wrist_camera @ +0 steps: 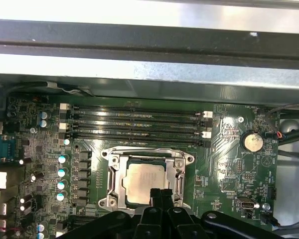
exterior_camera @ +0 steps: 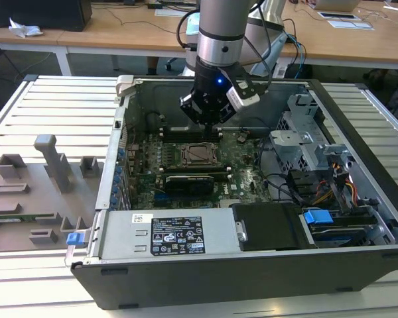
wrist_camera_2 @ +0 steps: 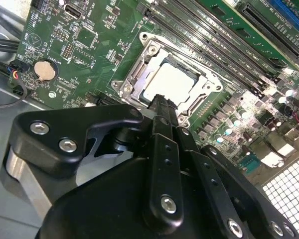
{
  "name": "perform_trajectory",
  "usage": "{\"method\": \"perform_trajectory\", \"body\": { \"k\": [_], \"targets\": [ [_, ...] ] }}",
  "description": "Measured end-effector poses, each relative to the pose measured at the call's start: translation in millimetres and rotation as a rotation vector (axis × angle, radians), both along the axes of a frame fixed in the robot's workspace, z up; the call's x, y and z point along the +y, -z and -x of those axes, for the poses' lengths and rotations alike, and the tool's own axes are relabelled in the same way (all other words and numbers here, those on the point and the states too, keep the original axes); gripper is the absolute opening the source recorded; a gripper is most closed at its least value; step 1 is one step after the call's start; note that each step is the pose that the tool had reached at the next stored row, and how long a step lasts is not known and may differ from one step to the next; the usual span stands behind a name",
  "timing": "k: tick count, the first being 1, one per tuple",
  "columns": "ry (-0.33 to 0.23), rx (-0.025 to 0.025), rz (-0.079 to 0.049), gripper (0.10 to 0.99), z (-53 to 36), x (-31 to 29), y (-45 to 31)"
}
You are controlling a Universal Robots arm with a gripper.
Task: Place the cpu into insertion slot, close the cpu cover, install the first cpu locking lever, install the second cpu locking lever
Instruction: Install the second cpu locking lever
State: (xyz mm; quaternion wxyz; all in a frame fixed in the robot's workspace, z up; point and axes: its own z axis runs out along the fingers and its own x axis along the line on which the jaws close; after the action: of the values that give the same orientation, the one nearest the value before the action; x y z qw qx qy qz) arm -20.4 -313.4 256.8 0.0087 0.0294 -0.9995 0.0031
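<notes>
Open computer case (exterior_camera: pixel 358 265) on a slatted table (exterior_camera: pixel 60 106), exterior view: the gripper (exterior_camera: pixel 209 122) hangs just above the insertion slot (exterior_camera: pixel 200 154) at frame centre. In both wrist views the cpu (wrist_camera: pixel 145 183) lies seated in the slot, ringed by the cpu cover (wrist_camera: pixel 116 174); the fingertips (wrist_camera_2: pixel 162 102) are pressed together with nothing between them, near the cover's edge. Memory slots (wrist_camera: pixel 134 124) lie beside the socket. The second wrist view shows a coin battery (wrist_camera_2: pixel 45 70) at upper left beside cables (wrist_camera_2: pixel 5 30).
</notes>
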Motion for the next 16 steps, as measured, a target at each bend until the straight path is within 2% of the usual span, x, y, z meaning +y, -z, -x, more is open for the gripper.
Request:
{"method": "perform_trajectory", "body": {
  "k": [10,13,14,16],
  "targets": [
    [0.000,0.0001,0.000,0.106,0.0,-1.7,-0.1],
    [0.000,0.0001,0.000,0.106,0.0,-5.8,-0.1],
    [0.000,0.0000,0.000,0.106,0.0,-8.5,-0.1],
    [0.000,0.0000,0.000,0.106,0.0,-17.7,-0.1]
  ]
}}
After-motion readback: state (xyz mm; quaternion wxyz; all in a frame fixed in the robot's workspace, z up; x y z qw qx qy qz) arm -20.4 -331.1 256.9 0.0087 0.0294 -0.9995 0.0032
